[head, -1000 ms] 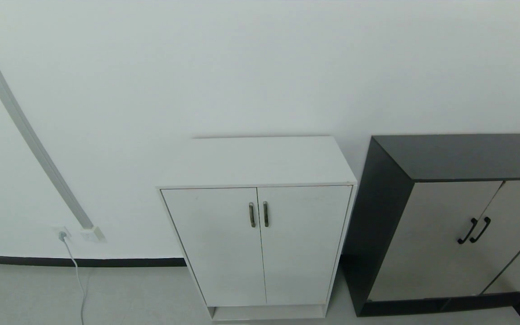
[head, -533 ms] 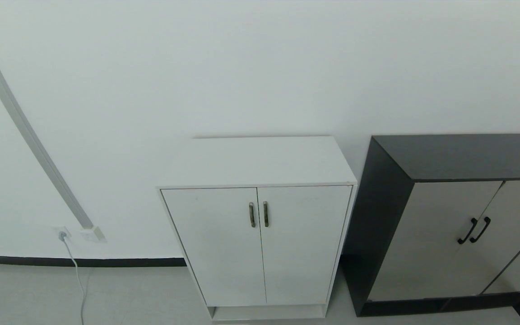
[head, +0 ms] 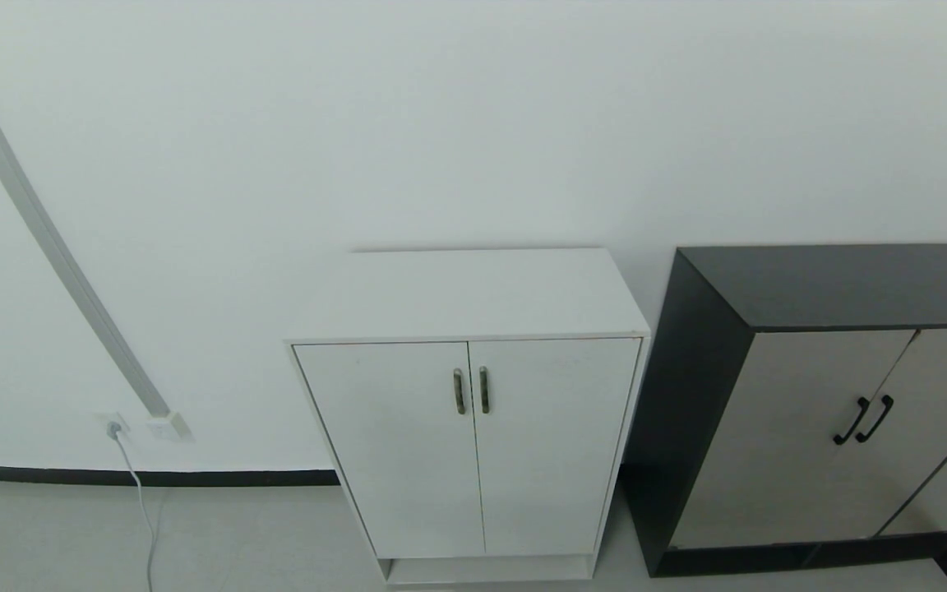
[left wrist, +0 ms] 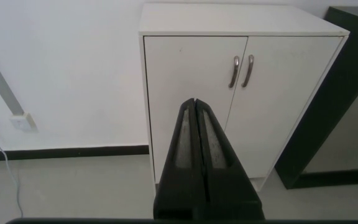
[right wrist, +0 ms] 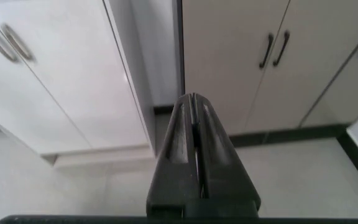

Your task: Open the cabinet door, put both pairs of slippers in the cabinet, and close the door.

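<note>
Black tapered jaws, grey textured pads (left wrist: 183,151)

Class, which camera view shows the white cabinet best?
Head view: the white cabinet whole, doors shut, unblocked. Left wrist view: left gripper hides its lower front. Right wrist view: part of its doors.

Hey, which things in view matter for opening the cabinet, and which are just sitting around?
For the job:
white cabinet, shut
its handles
left pincer, shut
right pincer, shut

Just around:
black cabinet
wall socket
cable
wall conduit
</note>
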Motion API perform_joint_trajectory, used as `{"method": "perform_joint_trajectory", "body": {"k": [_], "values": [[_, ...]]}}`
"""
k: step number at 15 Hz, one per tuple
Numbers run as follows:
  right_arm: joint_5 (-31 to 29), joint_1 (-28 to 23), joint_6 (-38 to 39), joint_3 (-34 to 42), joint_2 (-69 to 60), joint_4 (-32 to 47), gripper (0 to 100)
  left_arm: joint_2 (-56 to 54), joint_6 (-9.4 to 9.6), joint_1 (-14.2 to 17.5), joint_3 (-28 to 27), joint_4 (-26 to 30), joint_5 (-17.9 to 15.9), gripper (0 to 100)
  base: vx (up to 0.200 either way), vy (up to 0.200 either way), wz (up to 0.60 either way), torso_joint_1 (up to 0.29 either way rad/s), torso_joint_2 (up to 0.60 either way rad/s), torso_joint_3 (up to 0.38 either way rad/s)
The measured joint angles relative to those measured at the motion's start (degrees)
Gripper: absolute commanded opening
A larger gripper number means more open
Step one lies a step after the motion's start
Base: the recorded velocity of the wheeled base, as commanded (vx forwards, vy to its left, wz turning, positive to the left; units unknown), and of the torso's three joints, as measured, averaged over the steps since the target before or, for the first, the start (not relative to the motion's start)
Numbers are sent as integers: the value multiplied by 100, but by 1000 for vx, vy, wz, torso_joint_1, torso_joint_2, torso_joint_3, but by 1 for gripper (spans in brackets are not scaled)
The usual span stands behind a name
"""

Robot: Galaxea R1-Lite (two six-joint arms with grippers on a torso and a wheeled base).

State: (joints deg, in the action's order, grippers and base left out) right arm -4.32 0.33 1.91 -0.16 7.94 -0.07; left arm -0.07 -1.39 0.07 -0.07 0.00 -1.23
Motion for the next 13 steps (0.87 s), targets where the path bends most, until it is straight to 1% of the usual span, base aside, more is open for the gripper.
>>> {"method": "perform_joint_trajectory", "body": {"k": [4,6,13], "values": [[-15,-22,238,13,-640,-35,0,0,0,0,-2,0,-5,0,0,0,0,0,0,0],[-96,-26,295,16,-734,-46,0,0,16,0,-2,0,-22,0,0,0,0,0,0,0],[-88,-33,277,16,-803,-46,0,0,27,0,-2,0,-27,0,0,0,0,0,0,0]]}}
